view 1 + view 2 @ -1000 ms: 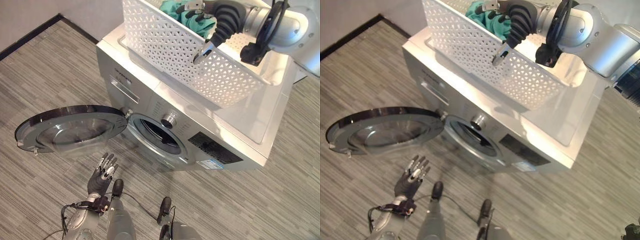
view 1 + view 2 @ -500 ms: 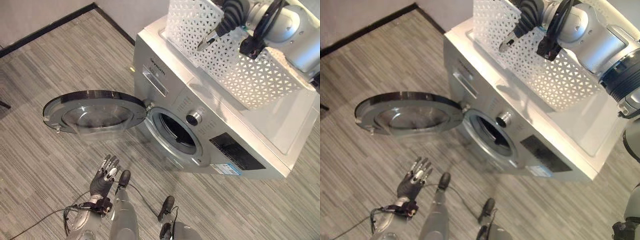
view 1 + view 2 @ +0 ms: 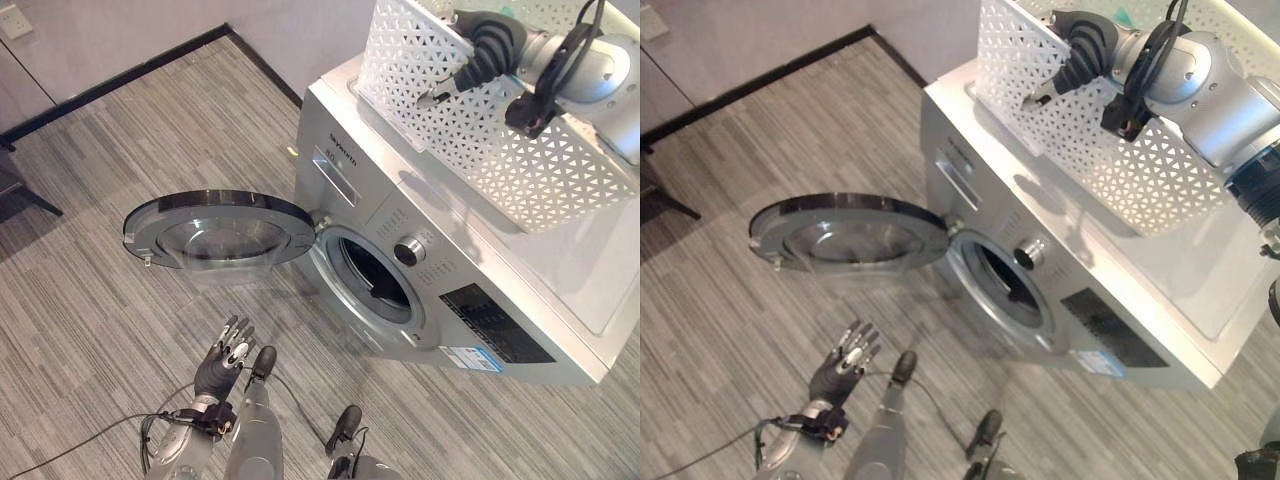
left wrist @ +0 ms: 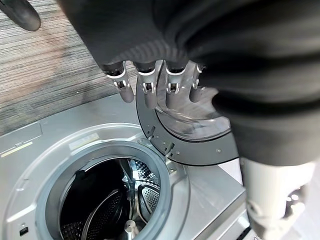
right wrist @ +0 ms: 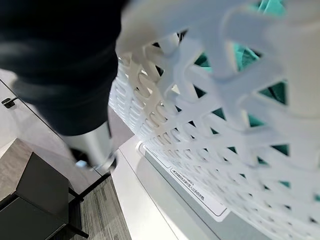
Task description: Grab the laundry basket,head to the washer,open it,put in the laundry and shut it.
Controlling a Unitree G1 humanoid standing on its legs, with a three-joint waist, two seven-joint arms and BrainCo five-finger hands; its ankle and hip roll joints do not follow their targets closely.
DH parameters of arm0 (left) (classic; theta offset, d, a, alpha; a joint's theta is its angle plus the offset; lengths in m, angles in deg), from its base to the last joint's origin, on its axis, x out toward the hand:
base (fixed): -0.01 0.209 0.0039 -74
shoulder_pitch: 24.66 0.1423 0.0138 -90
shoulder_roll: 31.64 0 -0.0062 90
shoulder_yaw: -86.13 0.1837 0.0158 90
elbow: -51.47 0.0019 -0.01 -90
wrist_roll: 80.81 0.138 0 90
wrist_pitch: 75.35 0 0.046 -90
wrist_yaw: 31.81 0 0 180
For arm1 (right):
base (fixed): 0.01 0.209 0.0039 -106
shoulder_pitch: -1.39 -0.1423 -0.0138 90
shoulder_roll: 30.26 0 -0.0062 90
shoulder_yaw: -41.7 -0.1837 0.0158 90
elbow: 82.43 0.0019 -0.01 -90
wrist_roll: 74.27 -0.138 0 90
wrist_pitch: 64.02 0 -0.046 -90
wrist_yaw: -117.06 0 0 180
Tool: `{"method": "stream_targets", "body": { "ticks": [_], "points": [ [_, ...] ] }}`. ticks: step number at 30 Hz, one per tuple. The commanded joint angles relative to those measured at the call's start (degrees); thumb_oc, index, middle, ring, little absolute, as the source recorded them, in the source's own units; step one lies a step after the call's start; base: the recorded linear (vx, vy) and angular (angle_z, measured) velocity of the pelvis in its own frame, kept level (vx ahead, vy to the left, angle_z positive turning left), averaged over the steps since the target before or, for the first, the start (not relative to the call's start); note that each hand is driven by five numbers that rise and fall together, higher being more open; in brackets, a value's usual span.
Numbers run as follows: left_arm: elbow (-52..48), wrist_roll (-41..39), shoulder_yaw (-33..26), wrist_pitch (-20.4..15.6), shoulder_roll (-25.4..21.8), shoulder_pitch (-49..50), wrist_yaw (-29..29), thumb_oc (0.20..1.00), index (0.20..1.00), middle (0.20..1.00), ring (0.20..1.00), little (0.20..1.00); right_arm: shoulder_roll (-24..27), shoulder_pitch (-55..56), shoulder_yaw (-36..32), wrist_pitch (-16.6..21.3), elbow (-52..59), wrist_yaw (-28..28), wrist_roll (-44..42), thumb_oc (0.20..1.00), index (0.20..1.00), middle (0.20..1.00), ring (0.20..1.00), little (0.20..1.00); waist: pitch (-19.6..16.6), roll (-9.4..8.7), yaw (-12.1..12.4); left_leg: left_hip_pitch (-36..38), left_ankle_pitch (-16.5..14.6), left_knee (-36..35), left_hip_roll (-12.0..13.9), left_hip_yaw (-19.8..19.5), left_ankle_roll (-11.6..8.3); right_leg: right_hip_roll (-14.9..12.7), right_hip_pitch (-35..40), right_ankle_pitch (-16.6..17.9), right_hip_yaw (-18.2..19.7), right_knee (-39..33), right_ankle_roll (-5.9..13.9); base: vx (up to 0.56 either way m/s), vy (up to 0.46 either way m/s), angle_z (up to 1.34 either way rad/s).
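Observation:
A white lattice laundry basket (image 3: 500,140) stands on top of the silver washer (image 3: 470,320). Teal laundry (image 5: 272,95) shows through its wall and at its rim (image 3: 1123,14). My right hand (image 3: 487,50) reaches over the basket's near rim from the right and straddles it, the thumb outside the wall. The washer's round door (image 3: 220,228) is swung wide open to the left, baring the dark drum (image 4: 100,200), where I see no laundry. My left hand (image 3: 222,368) hangs low in front of the washer, open and holding nothing, with straight fingers (image 4: 150,85) towards the door.
A dark piece of furniture (image 3: 15,185) stands at the left edge by the wall with its black skirting (image 3: 120,80). Grey striped carpet (image 3: 90,310) lies in front of the open door. The door juts out at about knee height.
The camera has moved, shifting the washer and basket across the view. My right hand stays at the basket rim; my left hand hangs as before.

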Motion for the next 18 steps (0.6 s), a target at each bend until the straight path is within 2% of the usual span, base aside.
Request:
{"method": "stream_targets", "body": {
  "ticks": [1,11,15,18],
  "points": [
    [-2.86,1.65,-0.4,-2.03,-3.37,-6.84,1.43,1.0,1.0,1.0,1.0,1.0,-1.81,5.63,8.64,-2.83,-2.62,-5.31,5.26,0.2,0.2,0.2,0.2,0.2,8.98,-3.32,2.49,0.53,-1.34,0.3,1.43,0.77,1.61,-4.56,4.58,-3.82,2.81,-0.06,3.3,-0.03,0.021,-0.01],
    [-2.39,1.45,-0.7,-1.89,-3.14,-7.26,0.08,1.0,1.0,1.0,1.0,1.0,-6.13,6.24,4.51,-2.72,-8.79,-2.63,10.27,0.2,0.2,0.2,0.2,0.2,8.87,-3.24,1.45,0.35,-1.63,0.3,1.43,1.54,1.94,-4.58,3.95,-3.65,3.95,-0.06,3.4,0.0,0.004,-0.01],
    [-1.55,1.68,-1.76,-2.41,-2.82,-7.9,-1.91,1.0,1.0,1.0,1.0,1.0,-8.45,4.66,0.34,-1.51,-11.1,1.93,11.3,0.2,0.2,0.2,0.2,0.2,8.31,-3.57,-0.03,1.09,-1.95,0.3,1.62,2.14,2.07,-4.4,3.93,-3.41,4.72,-0.06,3.3,-0.03,0.025,-0.06],
    [-1.45,1.49,-2.55,-2.56,-2.57,-7.41,-2.44,1.0,1.0,1.0,1.0,1.0,-7.12,3.78,-1.21,-0.78,-8.57,3.89,10.91,0.2,0.2,0.2,0.2,0.2,7.86,-3.89,-0.82,2.17,-2.28,0.3,2.1,2.6,2.01,-4.21,4.39,-3.38,5.25,-0.06,3.24,-0.01,0.005,-0.01]
  ]
}}
